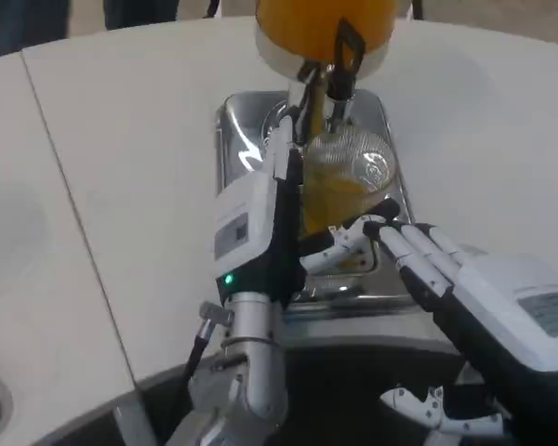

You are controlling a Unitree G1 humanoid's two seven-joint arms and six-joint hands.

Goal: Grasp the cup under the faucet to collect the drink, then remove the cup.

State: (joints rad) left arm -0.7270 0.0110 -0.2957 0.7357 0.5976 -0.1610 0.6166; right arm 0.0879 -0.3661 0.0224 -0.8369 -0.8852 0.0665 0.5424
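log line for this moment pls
phase: filling | cup: under faucet, part full, orange drink | left hand: at cup | right hand: at cup
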